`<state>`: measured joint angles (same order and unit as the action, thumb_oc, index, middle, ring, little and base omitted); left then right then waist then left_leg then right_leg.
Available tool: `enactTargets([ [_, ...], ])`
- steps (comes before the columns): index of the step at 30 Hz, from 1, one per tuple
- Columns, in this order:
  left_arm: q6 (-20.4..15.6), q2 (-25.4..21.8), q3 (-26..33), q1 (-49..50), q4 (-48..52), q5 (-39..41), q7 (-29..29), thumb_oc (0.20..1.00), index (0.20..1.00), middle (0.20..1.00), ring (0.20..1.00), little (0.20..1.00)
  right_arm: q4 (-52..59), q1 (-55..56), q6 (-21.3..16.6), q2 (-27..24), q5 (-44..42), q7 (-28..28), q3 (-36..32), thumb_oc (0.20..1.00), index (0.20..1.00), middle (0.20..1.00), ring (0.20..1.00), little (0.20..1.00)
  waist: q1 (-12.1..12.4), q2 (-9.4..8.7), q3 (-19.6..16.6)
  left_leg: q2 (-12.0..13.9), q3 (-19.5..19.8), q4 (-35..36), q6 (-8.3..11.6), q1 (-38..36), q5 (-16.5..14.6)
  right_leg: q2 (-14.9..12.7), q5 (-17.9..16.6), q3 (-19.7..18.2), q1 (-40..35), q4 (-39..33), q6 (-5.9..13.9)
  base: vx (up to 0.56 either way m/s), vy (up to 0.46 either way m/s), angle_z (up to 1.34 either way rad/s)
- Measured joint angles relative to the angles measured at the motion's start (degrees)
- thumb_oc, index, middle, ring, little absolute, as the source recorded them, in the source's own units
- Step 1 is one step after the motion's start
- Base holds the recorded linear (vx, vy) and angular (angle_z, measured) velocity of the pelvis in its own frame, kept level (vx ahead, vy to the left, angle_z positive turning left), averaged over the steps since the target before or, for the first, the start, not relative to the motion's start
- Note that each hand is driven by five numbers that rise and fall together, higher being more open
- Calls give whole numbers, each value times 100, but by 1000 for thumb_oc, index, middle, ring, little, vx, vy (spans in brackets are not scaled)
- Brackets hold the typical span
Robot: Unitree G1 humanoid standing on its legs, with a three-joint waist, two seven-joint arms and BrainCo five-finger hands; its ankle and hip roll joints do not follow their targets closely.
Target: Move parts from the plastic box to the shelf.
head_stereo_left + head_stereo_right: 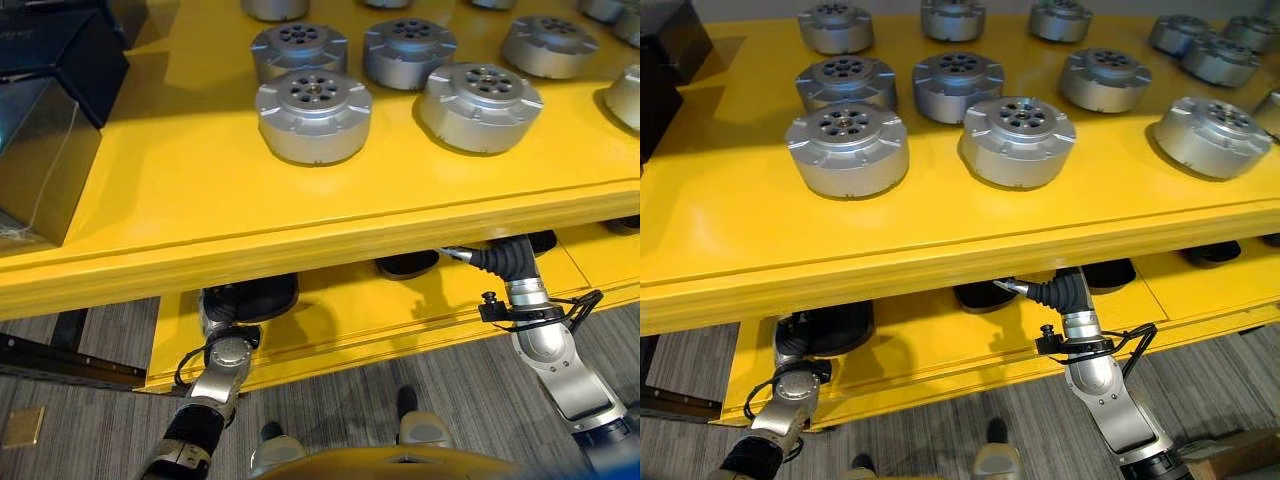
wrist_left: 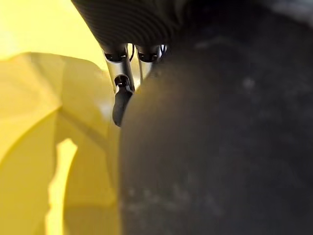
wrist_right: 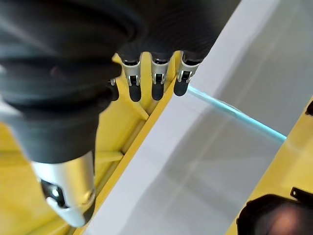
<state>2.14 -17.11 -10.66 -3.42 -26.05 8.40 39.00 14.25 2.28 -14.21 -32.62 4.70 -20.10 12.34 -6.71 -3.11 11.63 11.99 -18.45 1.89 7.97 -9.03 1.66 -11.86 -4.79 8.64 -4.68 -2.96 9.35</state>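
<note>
I see many round silver metal parts (image 1: 314,112) already set on the yellow shelf's top board (image 1: 200,200), and both my hands reach beneath it: left hand (image 2: 122,100) against a dark round part (image 2: 220,137), grip unreadable, right hand (image 3: 154,83) straight-fingered, empty.

Grey striped carpet (image 1: 90,325) below — black case (image 1: 55,60) at upper left, cardboard piece (image 1: 1230,455) at lower right.
</note>
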Motion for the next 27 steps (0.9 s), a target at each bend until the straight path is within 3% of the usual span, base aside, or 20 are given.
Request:
enactTargets([
  [8, -8, -53, -219, 198, 1, -138, -133, 200, 200, 200, 200, 200, -3, 19, 17, 2, -11, 200, 2, 1000, 1000, 1000, 1000, 1000, 36, -101, -109, -14, -108, -29, -19, 22, -16, -44, -60, -14, 34, -4, -15, -142, 90, -4],
  [9, -11, -198, -272, 312, 72, -250, -269, 200, 200, 200, 200, 200, -4, 93, 18, 23, -13, 227, 2, 1000, 1000, 1000, 1000, 1000, 94, -177, -146, -8, -214, -16, -8, 2, -11, -45, -129, 15, 104, -22, -15, -227, -88, -37],
  [10, -27, -243, -216, 454, 179, -311, -277, 200, 200, 200, 200, 200, -4, 104, 16, 51, -55, 296, 2, 1000, 1000, 1000, 1000, 1000, 159, -203, -147, 22, -370, 23, 37, -48, 30, -11, -275, 180, 203, 3, -36, -240, -90, -87],
  [11, -49, -266, -117, 646, 265, -341, -267, 200, 200, 200, 200, 200, -12, 71, 7, 69, -93, 396, 3, 1000, 1000, 1000, 1000, 1000, 299, -198, -92, 112, -658, 7, 34, -102, 27, 107, -624, 592, 380, 29, -182, -199, -61, -102],
  [12, -68, -271, -75, 724, 271, -350, -237, 200, 200, 200, 200, 200, -22, 38, 5, 68, -110, 432, 0, 1000, 1000, 1000, 1000, 1000, 341, -188, -38, 179, -794, -44, -11, -105, -21, 179, -884, 747, 481, 17, -166, -180, -80, -66],
  [13, -63, -275, -61, 606, 207, -352, -247, 200, 200, 200, 200, 200, -29, 39, -5, 48, -107, 405, -37, 1000, 1000, 1000, 1000, 1000, 211, -74, 96, 252, -585, -127, -121, 101, -83, 143, -959, 484, 637, 330, 99, -191, -144, 23],
  [14, -36, -255, -103, 437, 173, -339, -263, 200, 200, 200, 200, 200, -69, 40, -1, 25, -110, 383, -22, 1000, 1000, 1000, 1000, 1000, 100, 12, 112, 356, -390, -138, -216, 284, -41, 105, -565, 173, 1007, 1104, 336, -186, -251, 84],
  [15, -28, -297, -196, 269, 245, -324, -249, 200, 200, 200, 200, 200, -58, 33, -8, -38, -108, 372, 33, 1000, 1000, 1000, 1000, 1000, 122, 32, 116, 402, -264, -131, -243, 437, 38, 120, 149, -108, 1497, 2430, 163, -153, -284, 94],
  [16, -28, -383, -278, 177, 411, -322, -235, 200, 200, 200, 200, 200, -22, 14, -69, -182, -108, 377, 112, 1000, 1000, 1000, 1000, 1000, 199, -56, 76, 400, -221, -128, -229, 533, 126, 95, 630, -114, 1650, 3066, 43, -125, -244, 67],
  [17, -24, -418, -284, 125, 526, -319, -234, 200, 200, 200, 200, 200, -43, -33, -202, -318, -110, 376, 162, 1000, 1000, 1000, 1000, 1000, 355, -132, 39, 433, -188, -243, -111, 606, 192, 112, 1080, 145, 1665, 3449, -281, -111, -144, 44],
  [18, -11, -521, -250, 54, 494, -263, -152, 200, 200, 200, 200, 200, -90, -214, -344, -399, -110, 379, 224, 1000, 1000, 1000, 1000, 1000, 603, -286, 19, 392, -81, -571, 2, 745, 197, 248, 1636, 623, 1140, 2765, -823, -88, -64, 8],
  [20, -14, -401, -170, -8, 222, -172, -47, 200, 200, 200, 200, 200, -218, -668, -369, -365, -112, 350, 236, 1000, 1000, 1000, 1000, 1000, 631, -48, 168, 541, 17, -721, -48, 826, 167, 478, 1538, 588, 918, 2267, -718, -33, -17, -19],
  [22, -9, -146, -178, 74, 39, -152, -51, 200, 200, 200, 200, 200, -235, -797, -304, -500, -107, 338, 221, 1000, 1000, 1000, 1000, 1000, 513, 291, 203, 501, 25, -478, -143, 764, 267, 554, 1342, 550, 914, 2079, -753, 31, 16, -11],
  [27, -26, -31, -174, 264, 26, -151, -113, 200, 200, 200, 200, 200, -215, -598, -157, -492, -113, 381, 153, 1000, 1000, 1000, 1000, 1000, 375, 297, 162, 444, -89, -288, -65, 492, 244, 555, 1320, 473, 723, 1888, -625, 19, 6, -9],
])
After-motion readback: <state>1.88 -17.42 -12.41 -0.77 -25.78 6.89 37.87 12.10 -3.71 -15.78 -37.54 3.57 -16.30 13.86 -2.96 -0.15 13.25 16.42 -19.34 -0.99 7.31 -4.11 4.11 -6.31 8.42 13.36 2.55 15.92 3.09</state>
